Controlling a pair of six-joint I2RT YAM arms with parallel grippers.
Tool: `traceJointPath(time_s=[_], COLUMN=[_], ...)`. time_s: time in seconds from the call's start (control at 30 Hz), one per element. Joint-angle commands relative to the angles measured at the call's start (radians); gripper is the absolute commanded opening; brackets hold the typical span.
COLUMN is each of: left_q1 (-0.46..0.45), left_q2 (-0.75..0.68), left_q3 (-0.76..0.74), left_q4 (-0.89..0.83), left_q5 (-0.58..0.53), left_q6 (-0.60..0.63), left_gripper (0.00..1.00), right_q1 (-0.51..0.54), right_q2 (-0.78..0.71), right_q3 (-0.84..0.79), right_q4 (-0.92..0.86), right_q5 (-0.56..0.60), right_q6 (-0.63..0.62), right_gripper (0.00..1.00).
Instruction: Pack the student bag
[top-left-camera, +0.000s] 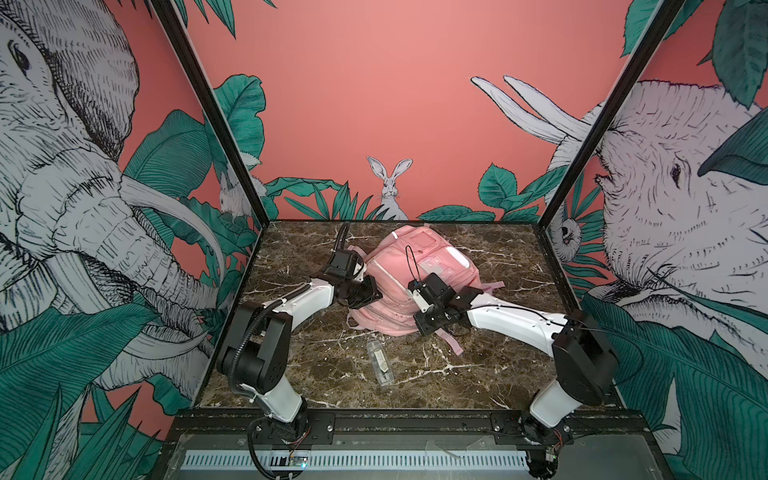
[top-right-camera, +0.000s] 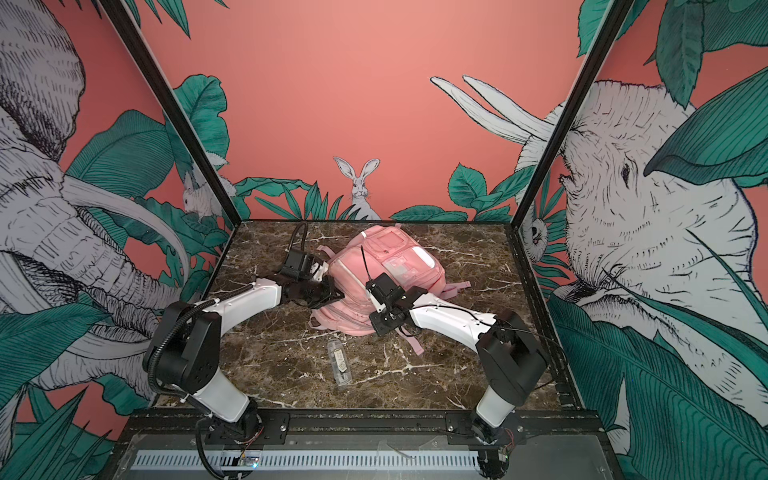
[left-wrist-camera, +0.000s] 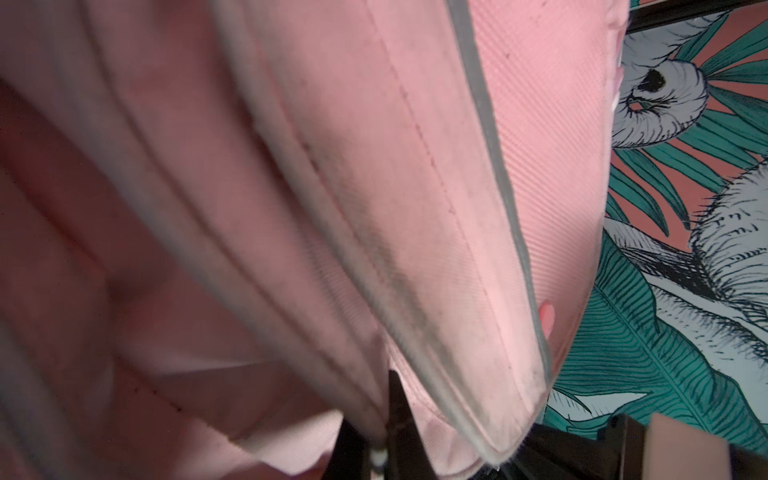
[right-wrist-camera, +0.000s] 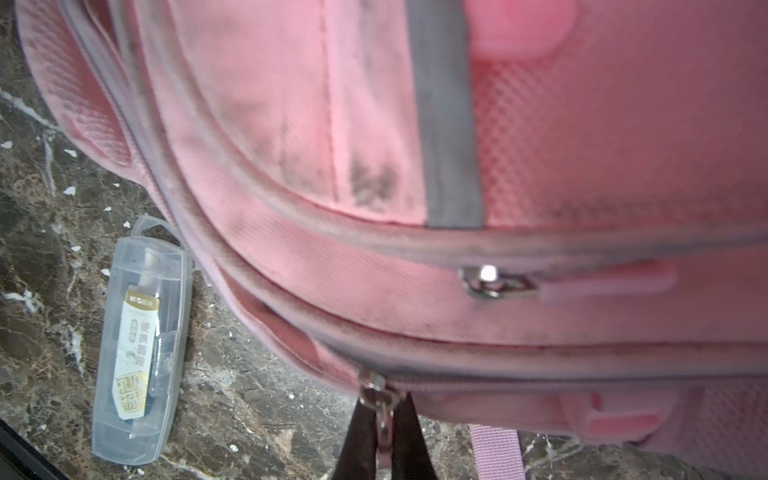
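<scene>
Packing looked barely begun: the clear case (top-left-camera: 380, 362) lay outside the student bag (top-left-camera: 390, 274), lower centre; right gripper (right-wrist-camera: 384, 419) clamped its zip pull (right-wrist-camera: 379, 395), left gripper (left-wrist-camera: 384, 415) pinched fabric.

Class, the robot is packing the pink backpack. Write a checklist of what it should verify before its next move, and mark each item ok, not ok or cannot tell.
1. Right gripper shut on the zip pull: ok.
2. Left gripper shut on a fold of the student bag, steadying it: ok.
3. Zip opened wide enough for packing: not ok, probably. Only a short gap shows beside the pull.
4. Clear plastic case lying uncovered on the table close to the bag, not yet packed: ok.
5. Zip track ahead free of snagged fabric: cannot tell, the wrist views are blurred.
</scene>
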Motion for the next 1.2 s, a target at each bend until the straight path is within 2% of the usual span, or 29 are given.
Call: traceJointPath(time_s=[0.0, 0.43, 0.8, 0.93, 1.03, 1.17], left_q1=[0.031, 0.052, 0.081, 0.082, 0.08, 0.063], left_q2=[-0.055, -0.081, -0.112, -0.103, -0.088, -0.081], left_q3=[-0.009, -0.025, -0.044, -0.045, -0.047, -0.049], left_q4=[-0.014, -0.038, -0.051, -0.033, -0.007, 0.011], left_q5=[-0.072, -0.085, -0.085, -0.069, -0.05, -0.044], left_q6=[0.038, 0.059, 0.074, 0.066, 0.05, 0.035], left_gripper=[0.0, 0.0, 0.0, 0.0, 0.0, 0.0], right_q1=[-0.032, -0.149, -0.312, -0.324, -0.323, -0.31], right_q2=[-0.062, -0.099, -0.089, -0.063, -0.052, -0.089], right_q3=[-0.023, -0.074, -0.06, -0.028, -0.02, -0.056], right_q4=[-0.097, -0.093, -0.102, -0.103, -0.096, -0.063], right_q5=[0.028, 0.027, 0.033, 0.03, -0.016, -0.094], right_q6=[-0.008, -0.023, -0.04, -0.042, -0.038, -0.026], right_gripper=[0.0, 0.0, 0.0, 0.0, 0.0, 0.23])
